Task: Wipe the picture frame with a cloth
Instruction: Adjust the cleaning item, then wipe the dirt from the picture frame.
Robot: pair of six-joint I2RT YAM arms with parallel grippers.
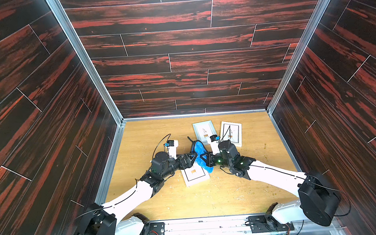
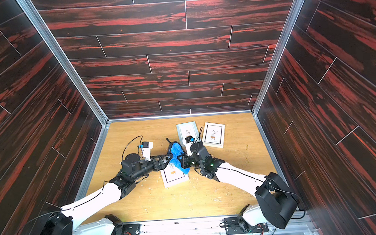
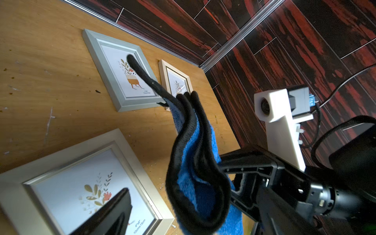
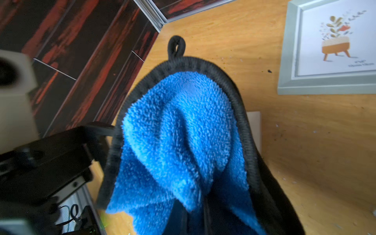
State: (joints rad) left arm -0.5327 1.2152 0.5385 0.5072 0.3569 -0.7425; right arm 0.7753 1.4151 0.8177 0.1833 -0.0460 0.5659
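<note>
Left gripper [image 1: 192,157] stands with its jaws apart and the cloth's edge between them, not yet gripped. Its tips are at the left edge of the bright blue fluffy microfibre cloth with black edge trim [image 1: 199,150]; whether a tip touches the trim cannot be told. In the left wrist view one of its black fingers [image 3: 109,211] shows over the glass of the white rectangular picture frame with a plant print [image 3: 67,155].

Facing it from the other side, the right gripper [image 1: 205,160] is clamped on the cloth. The cloth bunches into folds and hangs from the jaws above the light wooden tabletop [image 1: 210,199]. In the right wrist view the cloth fills the middle, with its small black corner loop [image 4: 176,45] at the far end.

In both top views the cloth's near end lies over the far right corner of the white frame, which lies flat nearest the robot; contact there cannot be made out.

Two more frames lie flat farther back, side by side and apart: a pale grey moulded picture frame [image 1: 203,130] and, to its right, a cream picture frame with a dark inner border [image 1: 231,133]. The right arm [image 1: 228,152] overlaps the near corners of both.
</note>
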